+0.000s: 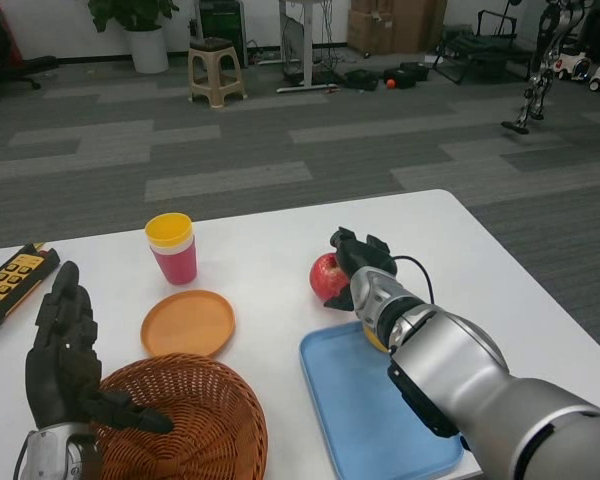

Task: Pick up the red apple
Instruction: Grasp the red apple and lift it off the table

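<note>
Two hands are seen over the table (280, 250). The right hand (360, 258) is laid against the apple (326, 278), fingers curled on its right side and top; whether it is truly gripped cannot be told. The apple sits just beyond the tray (360, 420). The left hand (65, 350) is held with fingers apart, holding nothing, beside the basket (195, 420), with the plate (188, 322) and cup (172, 248) beyond it.
</note>
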You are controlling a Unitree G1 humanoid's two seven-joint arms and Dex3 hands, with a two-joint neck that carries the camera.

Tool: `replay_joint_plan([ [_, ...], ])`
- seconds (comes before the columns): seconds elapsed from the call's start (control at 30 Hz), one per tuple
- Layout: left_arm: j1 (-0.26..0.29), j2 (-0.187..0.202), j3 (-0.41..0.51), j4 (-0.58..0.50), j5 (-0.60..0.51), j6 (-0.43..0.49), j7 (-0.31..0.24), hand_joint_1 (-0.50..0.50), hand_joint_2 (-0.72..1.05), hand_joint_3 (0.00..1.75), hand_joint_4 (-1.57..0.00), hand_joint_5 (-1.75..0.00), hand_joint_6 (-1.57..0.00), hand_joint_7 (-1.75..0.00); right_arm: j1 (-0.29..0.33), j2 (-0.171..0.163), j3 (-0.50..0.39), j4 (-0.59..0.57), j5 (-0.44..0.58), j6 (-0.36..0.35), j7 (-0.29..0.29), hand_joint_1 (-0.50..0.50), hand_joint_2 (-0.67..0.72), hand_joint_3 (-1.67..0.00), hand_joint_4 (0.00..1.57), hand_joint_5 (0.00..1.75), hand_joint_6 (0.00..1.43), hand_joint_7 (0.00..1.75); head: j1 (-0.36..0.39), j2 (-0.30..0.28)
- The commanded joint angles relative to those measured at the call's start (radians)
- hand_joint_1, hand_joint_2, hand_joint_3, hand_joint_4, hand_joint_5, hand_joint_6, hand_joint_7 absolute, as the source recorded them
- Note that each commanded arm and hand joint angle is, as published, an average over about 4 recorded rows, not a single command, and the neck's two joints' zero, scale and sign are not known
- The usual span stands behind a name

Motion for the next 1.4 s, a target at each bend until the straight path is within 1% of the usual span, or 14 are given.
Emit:
replay_joint_plan([
  [0.03,0.007,0.007,-0.003,-0.004,0.002,-0.003,-0.001,-0.5,-0.66,0.09,0.0,0.0,-0.29,0.0,0.011,-0.013,-0.006,0.004,-0.001,0.008,0.013,-0.42,-0.54,-0.48,0.0,0.0,0.0,0.7,-0.002,-0.004],
  [0.1,0.007,0.007,-0.004,-0.003,0.002,-0.003,-0.001,-0.5,-0.64,0.09,0.0,0.0,-0.29,0.0,0.014,-0.014,-0.005,0.004,-0.002,0.007,0.017,-0.43,-0.54,-0.5,0.0,0.0,0.0,0.68,-0.002,-0.005],
  [0.2,0.007,0.006,-0.005,-0.003,0.002,-0.003,-0.001,-0.5,-0.66,0.09,0.0,0.0,-0.29,0.0,0.02,-0.014,0.0,0.003,-0.005,0.006,0.031,-0.43,-0.54,-0.56,0.0,0.0,0.0,0.7,-0.002,-0.007],
  [0.3,0.007,0.005,-0.005,-0.003,0.002,-0.003,-0.001,-0.5,-0.68,0.09,0.0,0.0,-0.31,0.0,0.024,-0.014,0.001,0.003,-0.016,0.008,0.043,-0.44,-0.54,-0.56,0.0,0.0,0.0,0.7,0.0,-0.005],
  [0.37,0.007,0.005,-0.004,-0.003,0.001,-0.003,-0.001,-0.5,-0.64,0.09,0.0,0.0,-0.31,0.0,0.024,-0.014,0.003,0.002,-0.032,0.012,0.053,-0.43,-0.54,-0.56,0.0,0.0,0.0,0.7,0.002,-0.006],
  [0.47,0.007,0.004,-0.002,-0.003,0.0,-0.003,-0.001,-0.5,-0.64,0.09,0.0,0.0,-0.31,0.0,0.025,-0.014,0.009,0.0,-0.05,0.015,0.067,-0.42,-0.54,-0.56,0.0,0.0,0.0,0.68,0.001,-0.01],
  [0.53,0.007,0.004,-0.002,-0.003,0.0,-0.003,-0.001,-0.5,-0.64,0.09,0.0,0.0,-0.31,0.0,0.027,-0.015,0.018,-0.001,-0.054,0.016,0.076,-0.42,-0.54,-0.56,0.0,0.0,0.0,0.7,0.001,-0.015],
  [0.73,0.007,0.004,0.002,-0.002,0.0,-0.003,-0.001,-0.5,-0.64,0.09,0.0,0.0,-0.31,0.0,0.039,-0.015,0.032,-0.008,-0.076,0.018,0.103,-0.42,-0.54,-0.56,0.0,0.0,0.0,0.68,-0.004,-0.033],
  [0.83,0.007,0.004,0.003,-0.002,0.0,-0.003,-0.001,-0.5,-0.64,0.09,0.0,0.0,-0.31,0.0,0.044,-0.017,0.032,-0.012,-0.082,0.017,0.108,-0.42,-0.54,-0.56,0.0,0.0,0.0,0.63,-0.005,-0.038],
  [1.0,0.007,0.004,0.006,-0.001,0.0,-0.003,-0.001,-0.5,-0.64,0.09,0.0,0.0,-0.31,0.0,0.052,-0.022,0.032,-0.018,-0.097,0.017,0.114,-0.42,-0.54,-0.59,0.0,0.0,0.0,0.63,-0.003,-0.044],
  [1.07,0.006,0.004,0.007,0.002,-0.001,-0.003,-0.001,-0.5,-0.64,0.09,0.0,0.0,-0.31,0.0,0.053,-0.025,0.032,-0.021,-0.105,0.016,0.116,-0.42,-0.54,-0.59,0.0,0.0,0.0,0.59,-0.004,-0.047],
  [1.13,0.003,0.004,0.007,0.005,-0.001,-0.002,-0.001,-0.5,-0.64,0.09,0.0,0.0,-0.31,0.0,0.054,-0.028,0.032,-0.024,-0.109,0.015,0.116,-0.42,-0.54,-0.63,0.0,0.0,0.0,0.56,-0.006,-0.049],
  [1.3,-0.007,0.004,0.008,0.02,-0.004,-0.002,-0.001,-0.5,-0.64,0.09,0.0,0.0,-0.31,0.0,0.057,-0.039,0.034,-0.027,-0.127,0.013,0.114,-0.42,-0.54,-0.63,0.0,0.0,0.0,0.56,-0.004,-0.044],
  [1.4,-0.009,0.004,0.009,0.021,-0.007,-0.003,-0.001,-0.5,-0.64,0.09,0.0,0.0,-0.31,0.0,0.066,-0.04,0.034,-0.037,-0.134,0.012,0.114,-0.42,-0.53,-0.63,0.0,0.07,0.0,0.56,0.004,-0.039],
])
